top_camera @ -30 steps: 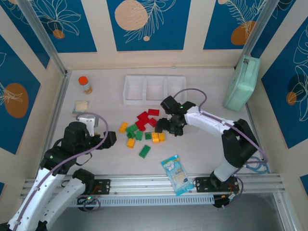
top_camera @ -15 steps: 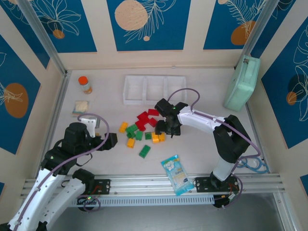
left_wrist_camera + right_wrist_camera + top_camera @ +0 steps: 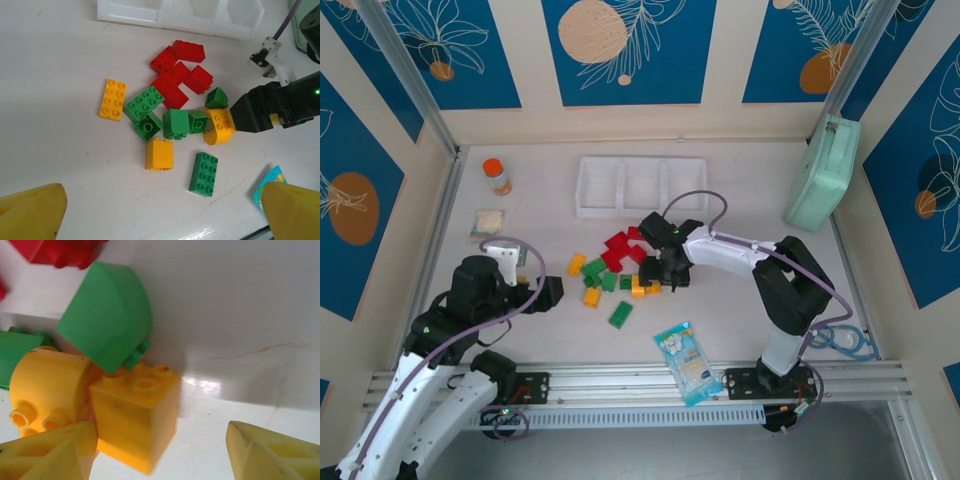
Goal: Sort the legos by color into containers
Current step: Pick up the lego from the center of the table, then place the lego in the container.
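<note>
Red point(image 3: 620, 245), green point(image 3: 620, 314) and yellow point(image 3: 576, 264) legos lie scattered mid-table, in front of the white three-bin containers point(image 3: 642, 211). My right gripper point(image 3: 655, 275) is down at the pile's right edge. In the right wrist view it point(image 3: 160, 447) is open astride a square yellow brick point(image 3: 137, 415): the left finger point(image 3: 55, 452) touches the brick, the right finger point(image 3: 270, 450) stands apart. A round yellow brick point(image 3: 45, 385) and a curved green piece point(image 3: 107, 315) press against it. My left gripper point(image 3: 548, 290) hangs open left of the pile, holding nothing; the green brick point(image 3: 204, 173) lies ahead of it.
A mint-green case point(image 3: 823, 175) leans on the right wall. A blue-white snack packet point(image 3: 686, 362) lies near the front rail. An orange-lidded jar point(image 3: 497, 176) and a small sachet point(image 3: 488, 222) sit at the back left. Walls close in on three sides.
My right gripper has moved lower onto the yellow bricks, and its jaws have narrowed around the square one. The left arm has stayed put.
</note>
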Available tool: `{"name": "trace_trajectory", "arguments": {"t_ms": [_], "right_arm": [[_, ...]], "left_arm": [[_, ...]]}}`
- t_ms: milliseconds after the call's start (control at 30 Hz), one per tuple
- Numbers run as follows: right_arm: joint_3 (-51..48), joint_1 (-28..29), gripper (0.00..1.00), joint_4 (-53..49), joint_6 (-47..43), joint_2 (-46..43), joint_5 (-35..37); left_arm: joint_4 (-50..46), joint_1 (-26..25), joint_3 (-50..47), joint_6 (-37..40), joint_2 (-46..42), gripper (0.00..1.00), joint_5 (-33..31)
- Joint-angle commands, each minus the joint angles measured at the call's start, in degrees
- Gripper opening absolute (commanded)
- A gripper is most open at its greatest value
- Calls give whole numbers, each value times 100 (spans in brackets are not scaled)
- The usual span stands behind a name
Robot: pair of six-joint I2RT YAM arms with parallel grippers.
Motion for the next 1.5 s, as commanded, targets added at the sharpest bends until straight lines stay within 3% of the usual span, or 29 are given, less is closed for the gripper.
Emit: {"name": "trace_trajectory", "arguments": {"t_ms": [0,467,933,1200,1467], "right_arm": [[105,136,70,32,-62,281,-262],[-239,-191,61,135,-16,280,-10],[113,-132,33,-389,-367,162,140],[1093,-321,29,-1261,-961,-474,457],[3003,-1592,25,-1479,-2099,517,513]], "left_arm": [[68,-40,-61,104,-75,99,24],[123,-40,-75,132,65,99,103],[120,-40,-79,133,72,99,76],[130,-41,-65,164,289,99,200],[170,-41,-84,164,217,99,240]]}}
